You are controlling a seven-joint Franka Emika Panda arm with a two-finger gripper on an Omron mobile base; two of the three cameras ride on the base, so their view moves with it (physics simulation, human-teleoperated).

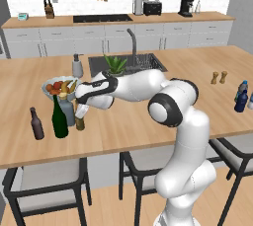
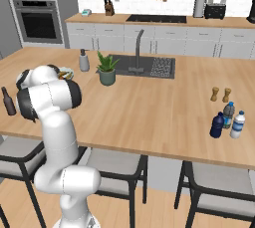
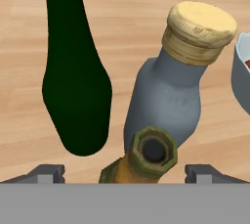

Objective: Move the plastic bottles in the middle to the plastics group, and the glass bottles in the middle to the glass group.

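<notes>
Wooden bench: my pincer gapes wide, gripping nothing, astride the beer bottle; a careless withdrawal could topple it against the flask.

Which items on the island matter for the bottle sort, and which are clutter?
In play: tall dark green wine bottle; slim amber-olive beer bottle; squat grey-blue flask with tan stopper; small dark brown bottle; dark navy-blue bottle.

Clutter: fruit bowl; potted plant; wooden shakers.
</notes>
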